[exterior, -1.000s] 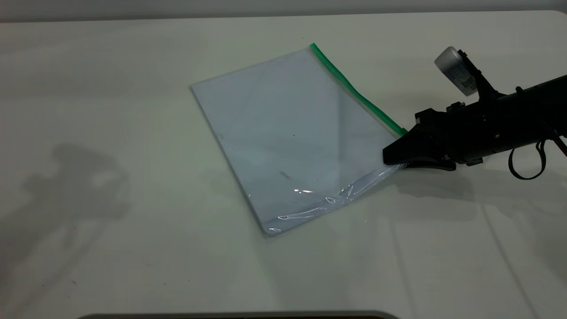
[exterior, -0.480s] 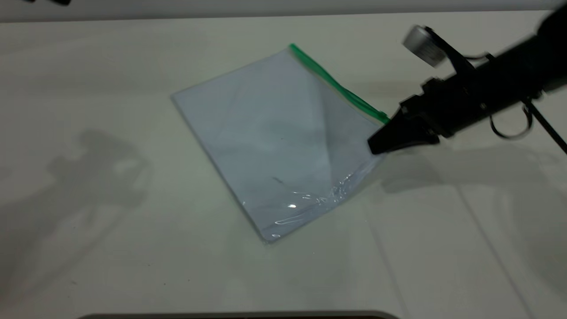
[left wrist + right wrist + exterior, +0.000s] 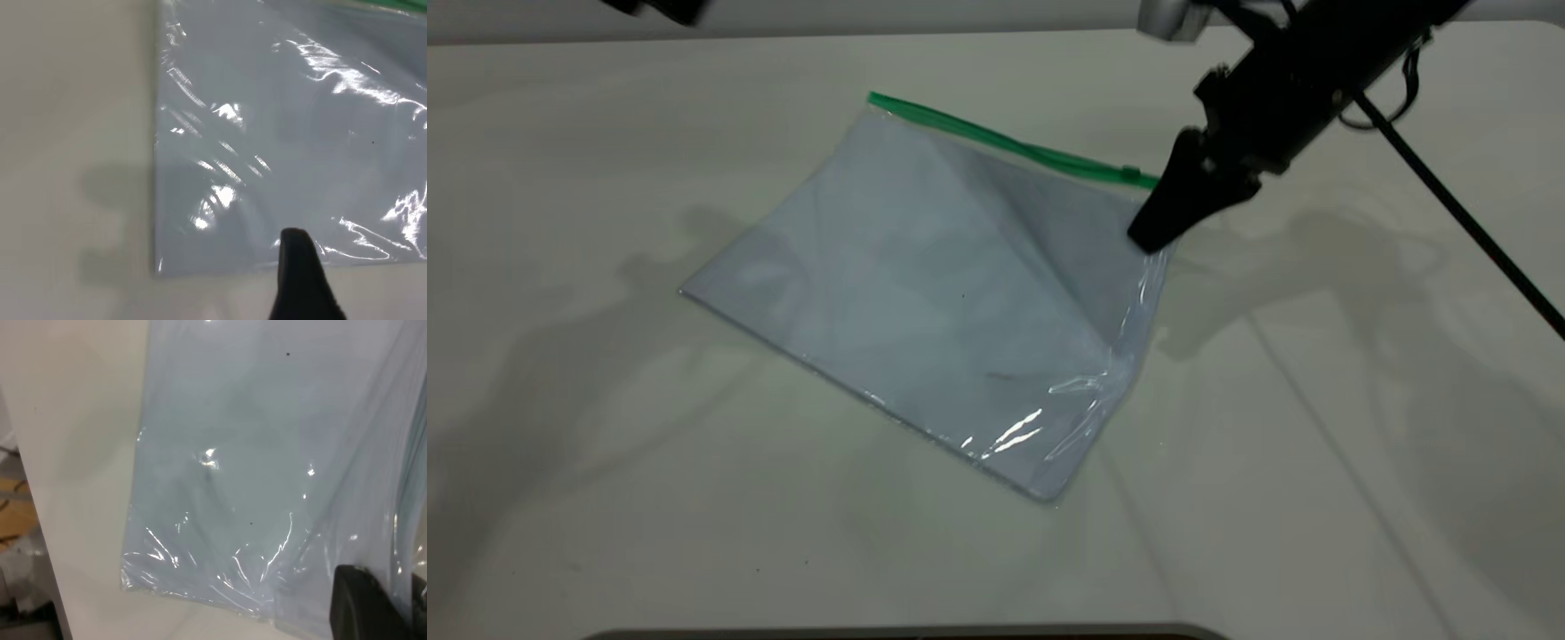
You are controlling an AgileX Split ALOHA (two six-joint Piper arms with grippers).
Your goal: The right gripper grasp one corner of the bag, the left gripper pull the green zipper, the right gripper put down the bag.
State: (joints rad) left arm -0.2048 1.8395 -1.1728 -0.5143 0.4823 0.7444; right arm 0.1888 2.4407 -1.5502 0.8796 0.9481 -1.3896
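Observation:
The bag (image 3: pixel 925 284), a clear pouch, lies on the white table with its right corner raised. The right gripper (image 3: pixel 1149 233), a black arm coming from the top right, is shut on that corner of the bag (image 3: pixel 1152 253), just below the end of the green zipper (image 3: pixel 996 138). The small green slider tab (image 3: pixel 1130 172) sits close to the gripper. In the right wrist view the plastic (image 3: pixel 253 453) runs in between the black jaws of the right gripper (image 3: pixel 400 603). The left gripper (image 3: pixel 660 7) shows only as a dark sliver at the top left. In the left wrist view it (image 3: pixel 300 267) hangs over the bag's edge (image 3: pixel 267 167).
The white table (image 3: pixel 1316 444) surrounds the bag. A black cable (image 3: pixel 1458 213) slants down from the right arm toward the right edge. A dark rim (image 3: pixel 907 633) shows at the table's near edge.
The right gripper has risen and moved toward the far side with the corner held. The bag has swung round, its green edge now along the far side. The left arm has entered at the top left.

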